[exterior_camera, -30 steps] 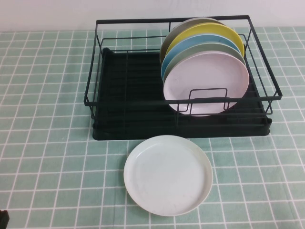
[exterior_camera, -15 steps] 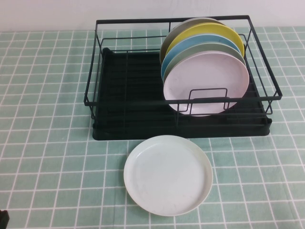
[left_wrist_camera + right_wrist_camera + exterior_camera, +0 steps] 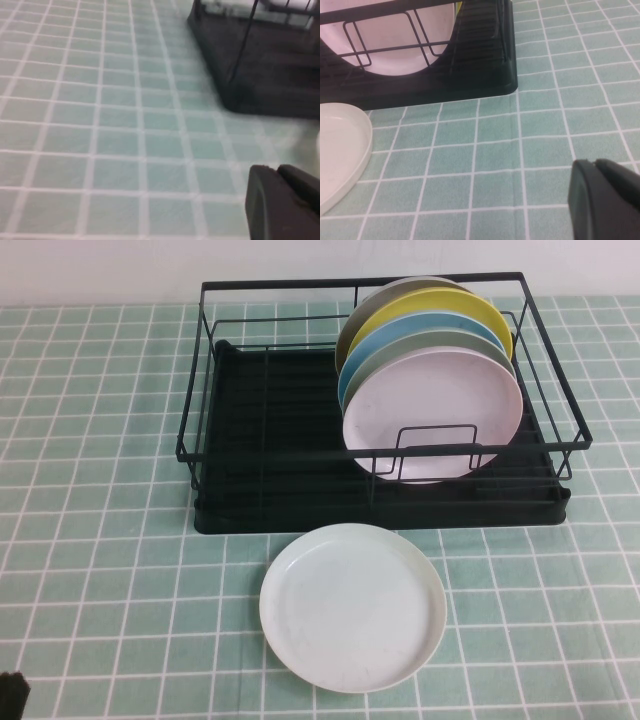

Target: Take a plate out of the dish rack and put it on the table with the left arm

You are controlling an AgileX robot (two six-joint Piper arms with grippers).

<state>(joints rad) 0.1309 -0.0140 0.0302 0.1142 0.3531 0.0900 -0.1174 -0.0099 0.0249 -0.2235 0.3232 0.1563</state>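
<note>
The pale pink plate (image 3: 430, 410) stands on edge at the front of a row of plates in the right half of the black dish rack (image 3: 270, 440). It also shows in the right wrist view (image 3: 395, 30). My left gripper (image 3: 10, 695) barely shows at the near left corner of the tiled table (image 3: 100, 490), far from the rack. In the left wrist view it (image 3: 277, 169) is shut and empty above bare tiles, with the rack's corner (image 3: 270, 75) ahead. My right gripper (image 3: 594, 162) is shut and empty over the tiles near the rack's right front corner (image 3: 480, 65).
A whitish plate (image 3: 352, 606) lies flat on the table in front of the rack and shows in the right wrist view (image 3: 340, 150). Behind the pink plate stand grey-green, blue, yellow and olive plates (image 3: 440, 315). The rack's left half holds nothing.
My left gripper has edged a little further into the high view's bottom left corner. Nothing else has moved.
</note>
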